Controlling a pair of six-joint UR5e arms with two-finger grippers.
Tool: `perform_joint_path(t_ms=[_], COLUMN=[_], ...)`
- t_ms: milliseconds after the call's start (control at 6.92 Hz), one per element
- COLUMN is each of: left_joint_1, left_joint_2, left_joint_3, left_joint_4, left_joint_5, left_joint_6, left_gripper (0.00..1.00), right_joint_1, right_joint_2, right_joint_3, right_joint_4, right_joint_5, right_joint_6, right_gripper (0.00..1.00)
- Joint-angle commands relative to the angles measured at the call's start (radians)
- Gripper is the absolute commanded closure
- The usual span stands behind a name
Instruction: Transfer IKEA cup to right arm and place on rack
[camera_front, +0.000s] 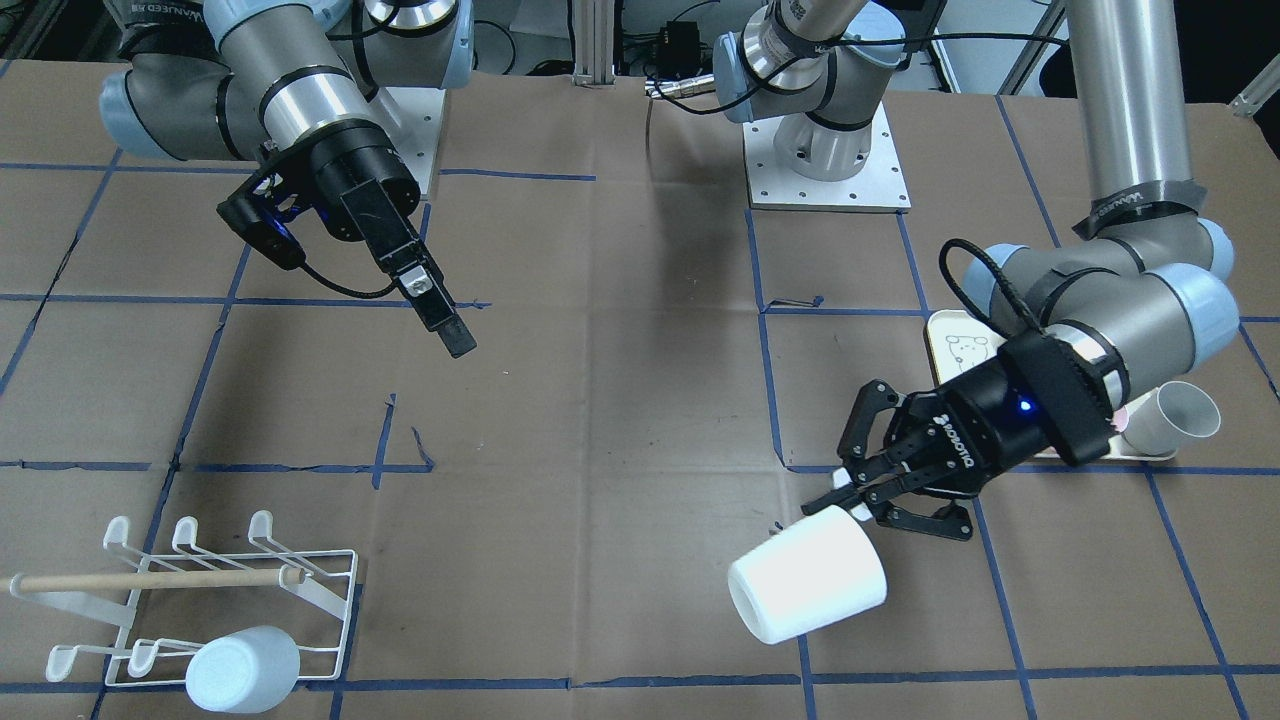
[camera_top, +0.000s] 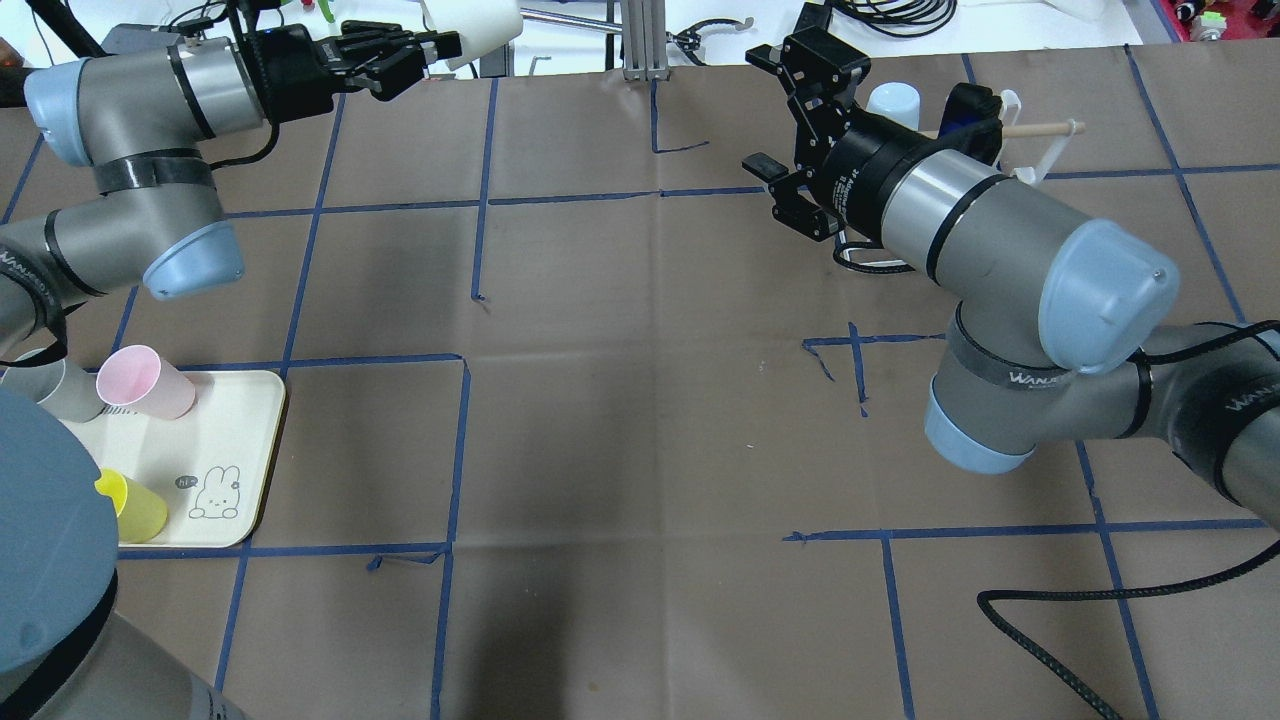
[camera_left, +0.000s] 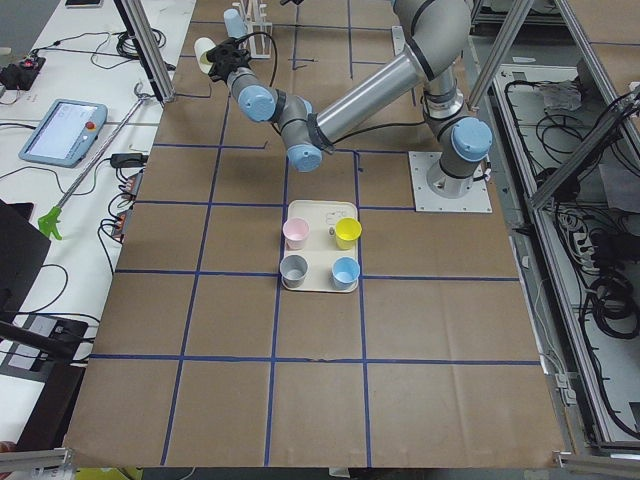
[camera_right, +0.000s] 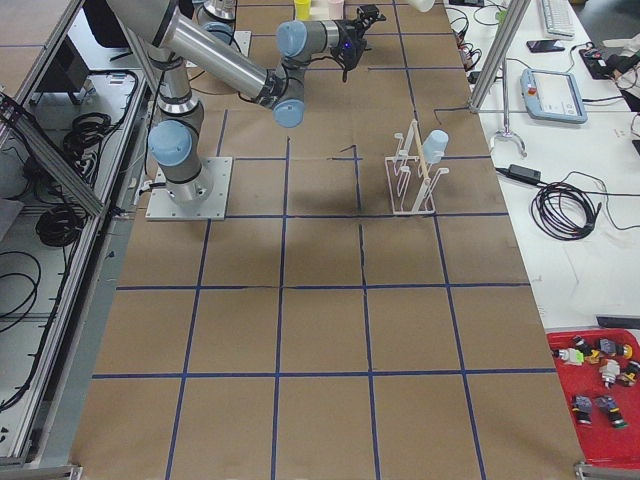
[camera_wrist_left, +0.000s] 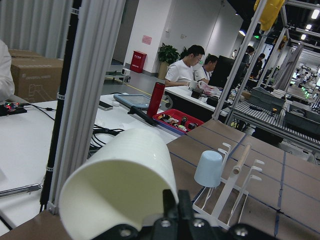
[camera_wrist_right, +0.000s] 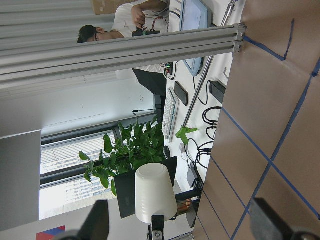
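Observation:
The IKEA cup (camera_front: 808, 585) is white and lies tilted in the air, with my left gripper (camera_front: 850, 492) shut on its rim. In the left wrist view the cup (camera_wrist_left: 120, 185) fills the lower left. The right arm (camera_top: 960, 220) hangs over the middle of the table, well apart from the cup. Its gripper (camera_top: 775, 115) is open and empty, and the right wrist view shows the cup (camera_wrist_right: 155, 192) far off between the spread fingers (camera_wrist_right: 97, 222). The white wire rack (camera_front: 190, 600) stands near the table's front edge, on the right arm's side.
A pale blue cup (camera_front: 243, 668) hangs upturned on a rack prong. A cream tray (camera_top: 230, 420) under the left arm holds a pink cup (camera_top: 145, 382), a yellow cup, a grey cup and a light blue cup. People sit at desks beyond the table.

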Motion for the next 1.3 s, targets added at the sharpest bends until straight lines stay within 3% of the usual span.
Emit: perform_joint_path(t_ms=[0,289,578,1155], left_joint_1=[-0.042,-0.071,-0.144,-0.149], left_joint_2=[0.021,0.043,0.082,0.082], left_joint_3=[-0.135,-0.197,-0.201,-0.202], left_joint_4=[0.207,0.267,0.267,0.285], left_joint_5=[-0.001,0.002,0.048,0.048], left_joint_6=[-0.002,-0.011,-0.054,-0.085], left_gripper=[0.96,0.94,0.93,0.93], right_joint_1=[-0.001,0.002,0.017,0.065], right_joint_2=[0.000,0.023,0.089,0.125], right_joint_3=[0.002,-0.004,-0.064,-0.103], right_joint_4=[0.001,0.000,0.000,0.036], right_joint_5=[-0.002,-0.001,-0.001,-0.004], right_joint_6=[0.000,0.000,-0.003,-0.078], right_gripper=[0.00,0.00,0.00,0.01])
